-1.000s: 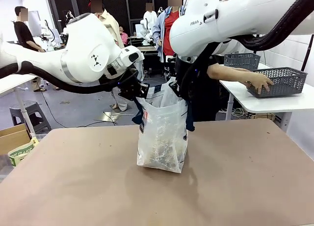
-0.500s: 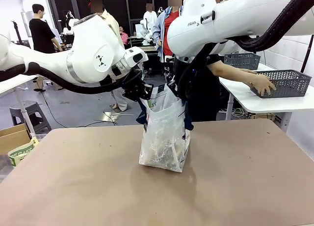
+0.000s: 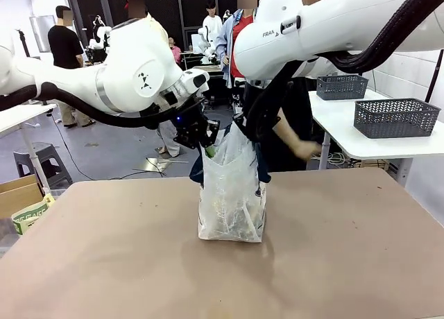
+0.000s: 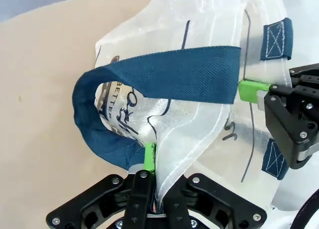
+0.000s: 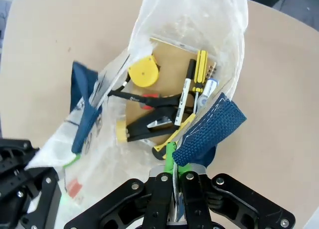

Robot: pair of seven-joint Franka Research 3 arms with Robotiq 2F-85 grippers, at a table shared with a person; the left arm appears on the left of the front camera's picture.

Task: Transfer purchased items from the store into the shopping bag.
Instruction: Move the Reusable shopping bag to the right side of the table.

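Note:
The translucent shopping bag [image 3: 231, 194] stands upright at the table's middle, its navy handles hanging at the rim. My left gripper [image 3: 205, 136] is shut on the bag's left rim, and my right gripper [image 3: 254, 134] is shut on the right rim, holding the mouth apart. In the left wrist view my left gripper [image 4: 153, 162] pinches the thin plastic beside a navy handle [image 4: 164, 77]. Looking down from the right wrist, my right gripper [image 5: 174, 162] clamps the rim by a handle; inside lie a yellow tape measure [image 5: 143, 72], a black clamp [image 5: 152, 125] and a yellow screwdriver [image 5: 201, 64].
A person stands behind the bag, one hand [image 3: 305, 150] lowered near my right arm. Two dark lattice baskets [image 3: 397, 118] [image 3: 341, 87] sit on a white side table [image 3: 388, 147] at right. A cardboard box [image 3: 24, 201] stands off the table's left edge.
The person's hand has left the lattice basket and dropped down toward the bag. My left gripper shifted slightly right and lower with the rim; the bag settled a little.

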